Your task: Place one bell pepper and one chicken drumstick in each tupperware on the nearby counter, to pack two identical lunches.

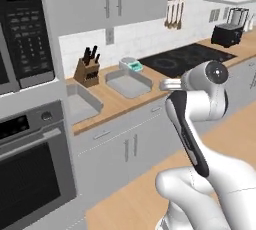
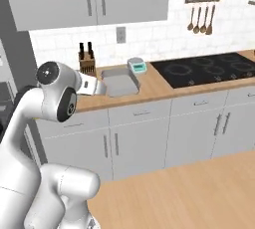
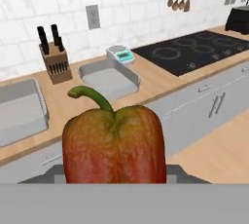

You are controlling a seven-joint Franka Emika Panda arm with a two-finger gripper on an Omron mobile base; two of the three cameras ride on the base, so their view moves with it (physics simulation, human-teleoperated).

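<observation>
While the oven and microwave fill the left of the left base view, the tan counter (image 1: 117, 101) runs rightward past a knife block (image 1: 87, 69), two grey tupperware trays (image 1: 127, 83), a small scale (image 1: 131, 64) and the black cooktop (image 1: 187, 58). Low in the centre of the hand view, the gripper (image 3: 114, 177) pinches a bell pepper (image 3: 114, 145), upright, its curved green stem pointing to the upper left. Its skin is glossy red, streaked yellow-green.
</observation>
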